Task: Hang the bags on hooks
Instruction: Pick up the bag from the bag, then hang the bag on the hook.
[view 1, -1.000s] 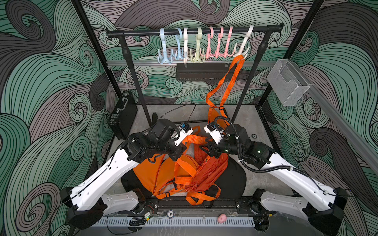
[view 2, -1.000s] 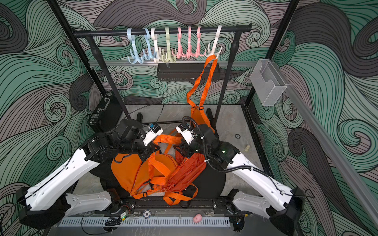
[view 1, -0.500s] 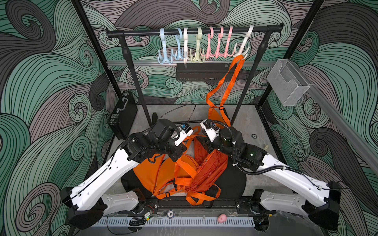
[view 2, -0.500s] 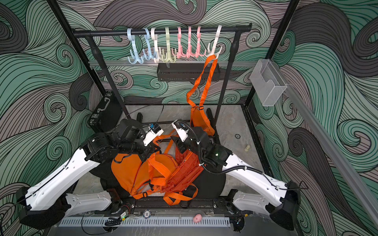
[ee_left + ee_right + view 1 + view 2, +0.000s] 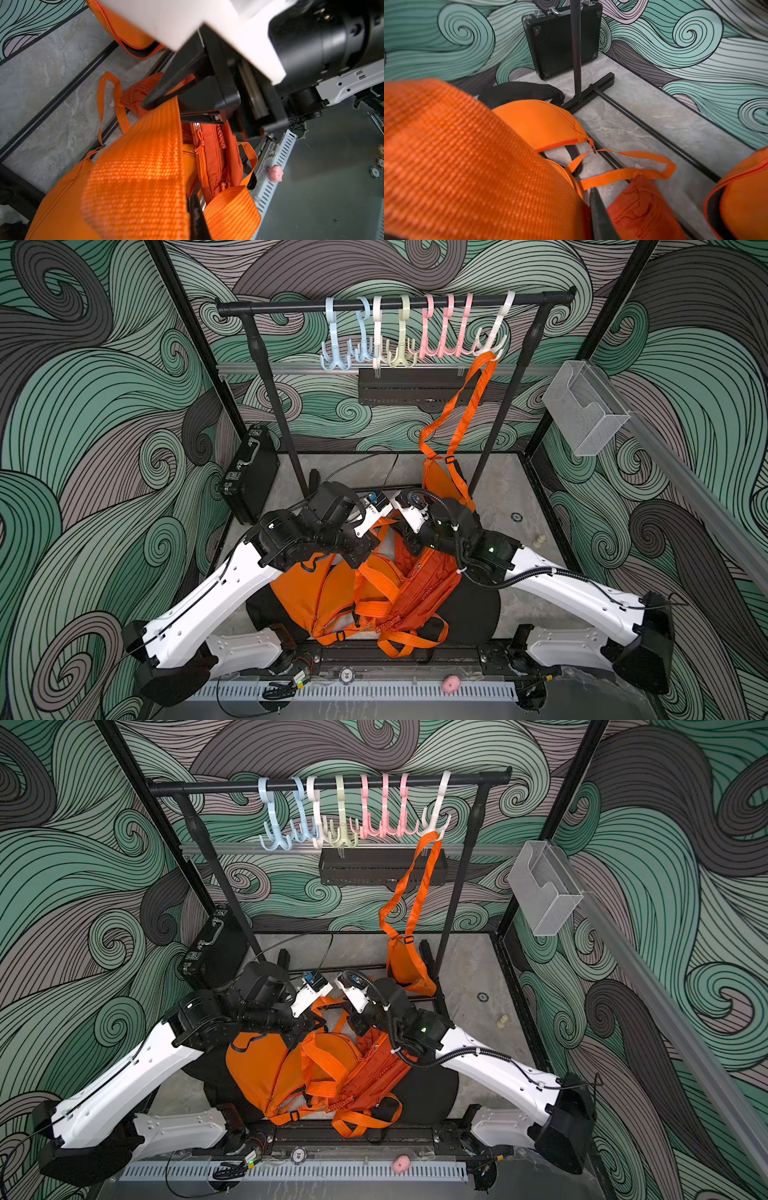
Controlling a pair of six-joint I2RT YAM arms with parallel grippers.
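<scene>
Progress: strap (image 5: 135, 166) gripped, bag (image 5: 422, 591) not yet hooked.
Your left gripper (image 5: 360, 559) and right gripper (image 5: 153, 102) both pinch it; free hook (image 5: 432, 346) awaits.

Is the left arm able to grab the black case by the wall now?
Probably not yet. The left gripper is shut on a wide orange strap, so its jaws are busy. The black case stands in the open on that arm's side, so after letting go it likely could.
</scene>
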